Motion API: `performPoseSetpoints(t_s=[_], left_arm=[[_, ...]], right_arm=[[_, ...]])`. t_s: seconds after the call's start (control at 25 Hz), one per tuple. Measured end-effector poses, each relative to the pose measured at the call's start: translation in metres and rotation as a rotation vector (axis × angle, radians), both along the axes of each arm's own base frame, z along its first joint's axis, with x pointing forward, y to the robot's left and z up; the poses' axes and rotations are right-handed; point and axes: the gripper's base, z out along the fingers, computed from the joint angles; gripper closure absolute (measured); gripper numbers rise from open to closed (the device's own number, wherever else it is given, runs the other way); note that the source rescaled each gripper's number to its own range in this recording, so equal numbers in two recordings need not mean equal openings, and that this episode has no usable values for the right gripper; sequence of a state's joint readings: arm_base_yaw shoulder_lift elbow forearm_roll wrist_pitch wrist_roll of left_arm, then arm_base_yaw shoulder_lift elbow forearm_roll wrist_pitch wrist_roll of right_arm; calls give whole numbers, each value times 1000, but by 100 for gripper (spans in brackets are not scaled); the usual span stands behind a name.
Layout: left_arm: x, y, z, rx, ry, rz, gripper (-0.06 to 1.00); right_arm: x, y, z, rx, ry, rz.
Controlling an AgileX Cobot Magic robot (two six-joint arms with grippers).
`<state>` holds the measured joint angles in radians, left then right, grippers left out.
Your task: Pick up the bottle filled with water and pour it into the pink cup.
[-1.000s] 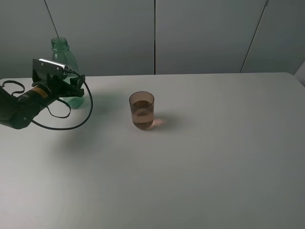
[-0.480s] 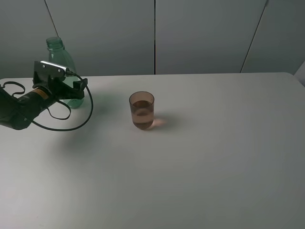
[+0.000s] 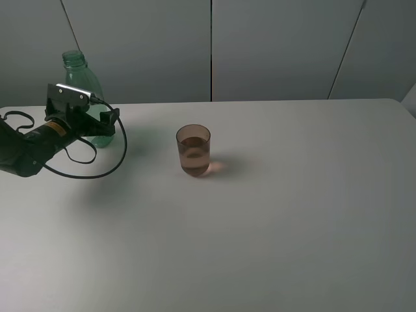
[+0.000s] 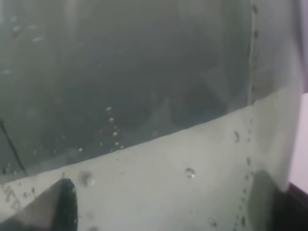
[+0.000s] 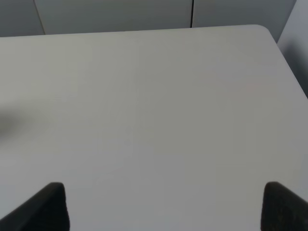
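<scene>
The green-tinted bottle [image 3: 78,73] stands at the far left of the table, capless, with my left gripper [image 3: 103,127] closed around its lower body. In the left wrist view the bottle [image 4: 144,96] fills the picture, with a water line across it and my left gripper [image 4: 163,204] holding it with a finger on either side. The pink cup [image 3: 194,151] stands upright near the table's middle, well to the right of the bottle, with some liquid in it. My right gripper [image 5: 166,207] is open and empty above bare table; the exterior high view does not show it.
The white table [image 3: 292,214] runs to a grey panelled wall behind. The left arm's black cable [image 3: 97,170] loops in the air in front of the bottle. The table's right far corner [image 5: 264,30] shows in the right wrist view.
Since one second ago the bottle has tipped a little to the left, the bottle's neck leaning left. The bottle and my left gripper have moved only very slightly in the last half second.
</scene>
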<state>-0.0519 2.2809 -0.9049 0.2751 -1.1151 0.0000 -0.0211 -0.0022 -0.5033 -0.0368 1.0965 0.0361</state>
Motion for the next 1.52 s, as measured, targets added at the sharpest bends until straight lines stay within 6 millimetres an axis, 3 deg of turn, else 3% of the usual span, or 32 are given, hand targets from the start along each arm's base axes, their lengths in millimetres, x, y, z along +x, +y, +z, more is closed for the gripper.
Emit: performPoseSetpoints(t_s=[0.24,0.96,1.52], left_arm=[[-1,1,-3,18,50,4,-6],[-6,6,16,121,256,35,-6],[-40,12,15,141,462,68,-6]], right_arm=[[0,0,0,0,0,0],[0,0,0,0,0,0],[0,0,0,0,0,0]])
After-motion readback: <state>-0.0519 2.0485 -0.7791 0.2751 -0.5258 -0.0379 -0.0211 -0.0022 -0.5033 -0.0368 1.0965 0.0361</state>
